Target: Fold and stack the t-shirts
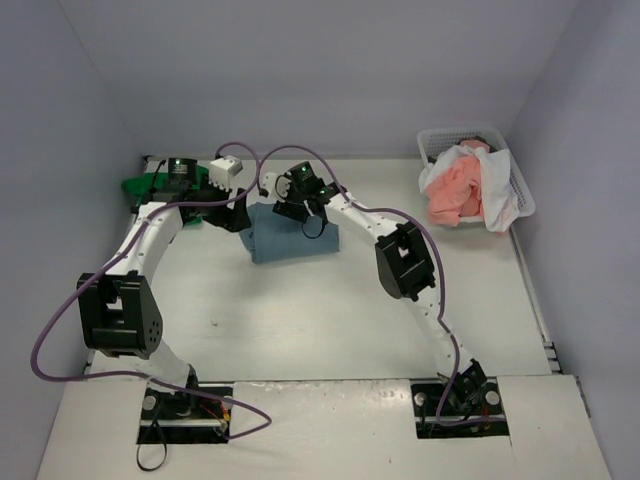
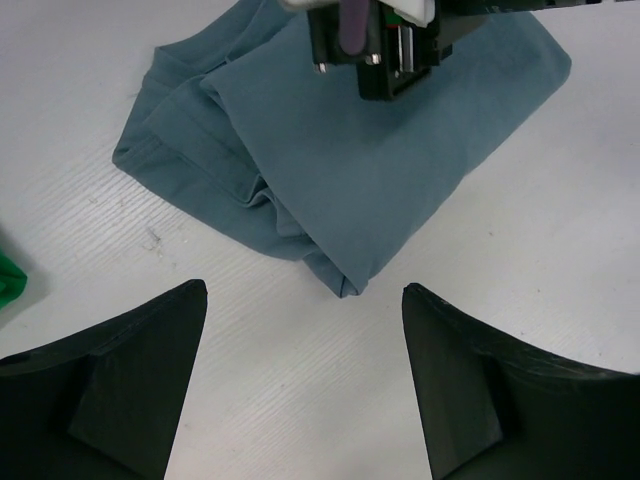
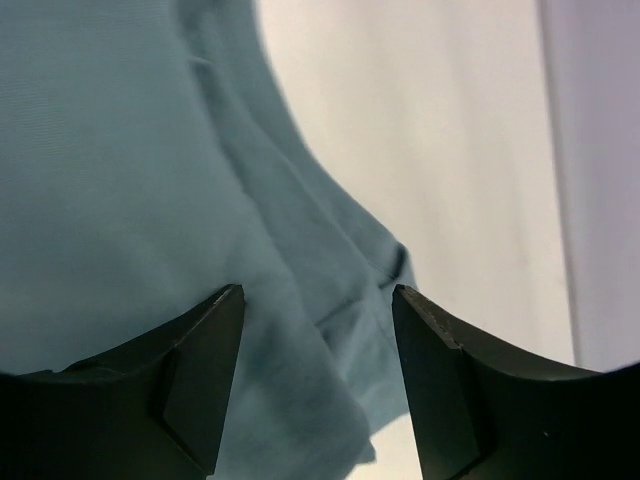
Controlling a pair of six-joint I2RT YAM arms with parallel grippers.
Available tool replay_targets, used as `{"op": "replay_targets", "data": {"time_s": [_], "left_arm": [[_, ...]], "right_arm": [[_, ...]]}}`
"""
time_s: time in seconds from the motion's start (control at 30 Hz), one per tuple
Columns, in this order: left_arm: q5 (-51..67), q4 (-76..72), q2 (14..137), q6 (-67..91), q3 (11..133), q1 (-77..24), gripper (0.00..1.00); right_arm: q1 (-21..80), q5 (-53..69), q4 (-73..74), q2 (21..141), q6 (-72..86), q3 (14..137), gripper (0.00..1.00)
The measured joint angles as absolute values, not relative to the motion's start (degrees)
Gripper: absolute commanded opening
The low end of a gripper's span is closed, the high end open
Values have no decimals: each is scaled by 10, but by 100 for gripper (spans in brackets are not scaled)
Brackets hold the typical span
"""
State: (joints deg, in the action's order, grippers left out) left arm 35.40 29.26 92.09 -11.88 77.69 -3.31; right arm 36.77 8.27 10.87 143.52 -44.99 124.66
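**Worktop** (image 1: 300, 320): pale, flat, walled on three sides; both arms reach from the near edge toward the far middle.

**Teal t-shirt** (image 1: 292, 236): folded into a rough rectangle and lying flat on the worktop at the far middle. The left wrist view shows layered edges and a seam along its left side.

**Green t-shirt** (image 1: 135, 186): far left corner of the worktop, partly hidden behind the left arm and well apart from the teal one.

**Basket** (image 1: 522, 192): white mesh, far right corner.

**Salmon pink t-shirt** (image 1: 452, 190): bunched, spilling over the basket's left rim.

**White t-shirt** (image 1: 497, 195): crumpled, in the basket just right of the pink one.

**Left end effector** (image 2: 305, 300): fingers spread wide with nothing between them. It hangs over bare worktop just beside the left edge of the teal t-shirt.

**Right end effector** (image 3: 318, 300): directly above the teal t-shirt, close to the cloth. Its fingers are parted to a middling gap and the fabric lies loose beneath them, not pinched.
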Motion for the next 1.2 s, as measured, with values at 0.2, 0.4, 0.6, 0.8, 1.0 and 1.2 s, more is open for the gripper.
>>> {"op": "replay_targets", "data": {"time_s": [0.2,0.4,0.6,0.8,1.0,1.2], "left_arm": [[368,292,921,-115,775,-34,73],[372,292,921,-115,770,-49,73],[372,292,921,-116,770,-71,73],[368,289,925,-116,770,-98,73],[363,260,959,-116,771,-113,73],[355,242,1018,-109,793,-113,73]], "right_arm": [[369,-7,40,1417,-406,1189,55],[369,-37,23,1375,-374,1133,55],[369,-46,23,1287,-353,1076,52],[368,-42,21,1244,-341,1052,35],[364,-10,62,1280,-317,1050,18],[352,26,103,1344,-297,1069,27]]}}
